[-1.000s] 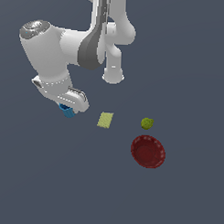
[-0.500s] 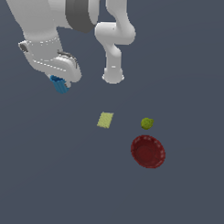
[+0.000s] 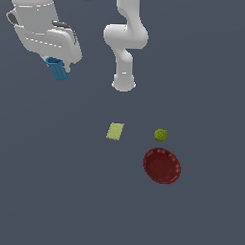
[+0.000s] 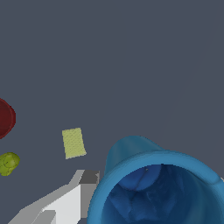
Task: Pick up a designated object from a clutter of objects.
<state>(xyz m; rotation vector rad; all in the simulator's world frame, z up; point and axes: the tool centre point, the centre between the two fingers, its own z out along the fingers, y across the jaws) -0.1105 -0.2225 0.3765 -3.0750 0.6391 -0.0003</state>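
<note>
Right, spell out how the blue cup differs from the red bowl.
The blue cup is a small, tall-sided cylinder; the red bowl is wider and shallow. The cup hangs in the gripper above the floor; the bowl rests on the floor beside the olive lump. Both are round and hollow.

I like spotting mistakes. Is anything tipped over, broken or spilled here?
Nothing looks broken or spilled. The blue cup hangs tilted in the claw, off the floor. The yellow-green square, olive-green lump and dark red bowl sit apart on the floor.
</note>
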